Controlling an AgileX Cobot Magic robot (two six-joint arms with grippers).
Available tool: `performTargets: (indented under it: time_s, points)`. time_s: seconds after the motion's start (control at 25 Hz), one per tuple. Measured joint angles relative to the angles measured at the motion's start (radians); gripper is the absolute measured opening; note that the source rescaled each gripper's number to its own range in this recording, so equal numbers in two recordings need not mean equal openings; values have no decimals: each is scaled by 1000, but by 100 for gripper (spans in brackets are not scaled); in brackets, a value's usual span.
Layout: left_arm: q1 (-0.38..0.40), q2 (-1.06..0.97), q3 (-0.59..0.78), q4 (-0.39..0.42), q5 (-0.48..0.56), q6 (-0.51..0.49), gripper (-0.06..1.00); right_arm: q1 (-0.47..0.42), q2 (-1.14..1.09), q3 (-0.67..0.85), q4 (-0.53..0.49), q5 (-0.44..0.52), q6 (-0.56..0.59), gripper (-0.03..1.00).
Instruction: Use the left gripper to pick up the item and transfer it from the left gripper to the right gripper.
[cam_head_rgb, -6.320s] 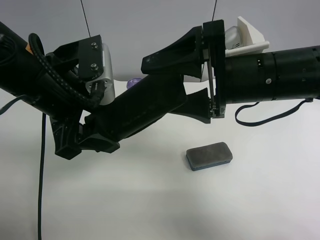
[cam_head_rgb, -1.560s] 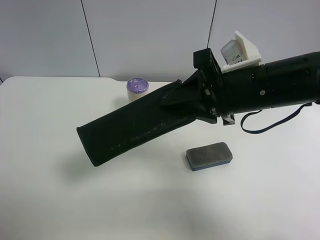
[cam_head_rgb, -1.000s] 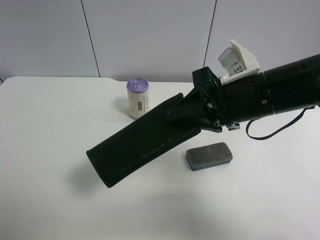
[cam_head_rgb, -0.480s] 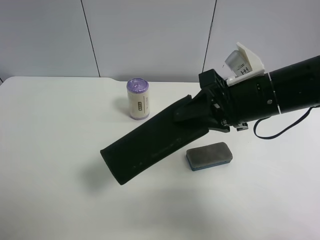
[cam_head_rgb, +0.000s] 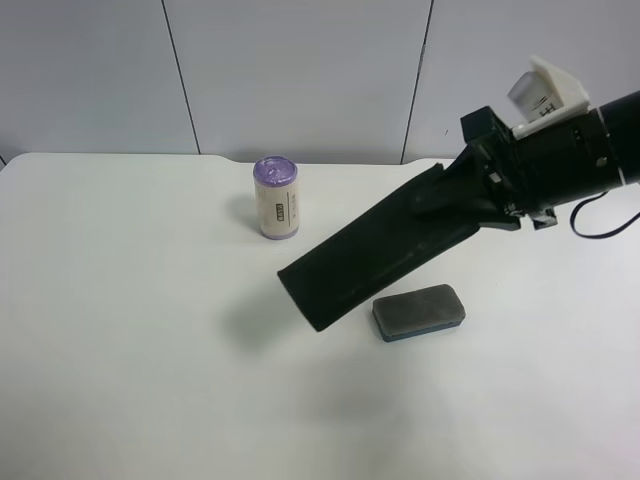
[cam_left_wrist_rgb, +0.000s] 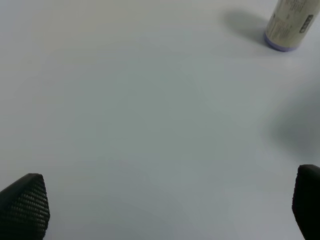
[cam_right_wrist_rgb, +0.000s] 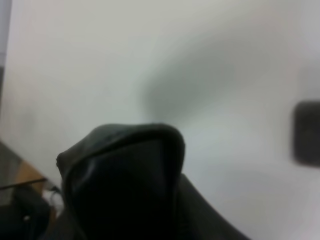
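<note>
Here, right gripper (cam_head_rgb: 462, 198) clamped on item (cam_head_rgb: 365, 258), left gripper (cam_left_wrist_rgb: 165, 206) spread, empty

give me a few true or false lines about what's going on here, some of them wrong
1. The right end effector holds the black case up off the table. True.
2. The grey eraser is tucked inside the case. False: it lies bare on the table.
3. The can stands upright with its purple lid on. True.
4. The left end effector is shut on the can. False: it is open and empty, and the can stands apart from it.
</note>
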Motion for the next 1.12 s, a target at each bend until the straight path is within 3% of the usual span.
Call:
performTargets:
  time_s: [0.16,0.28,1.12]
  points:
    - [0,0,0,0,0,0,100,-45,19,-95,-168,35,91,0]
    - [0,0,0,0,0,0,100,-72,82,-152,-212,84,99,0]
    - [0,0,0,1,0,0,100,-83,561,-512,-222,92,61,0]
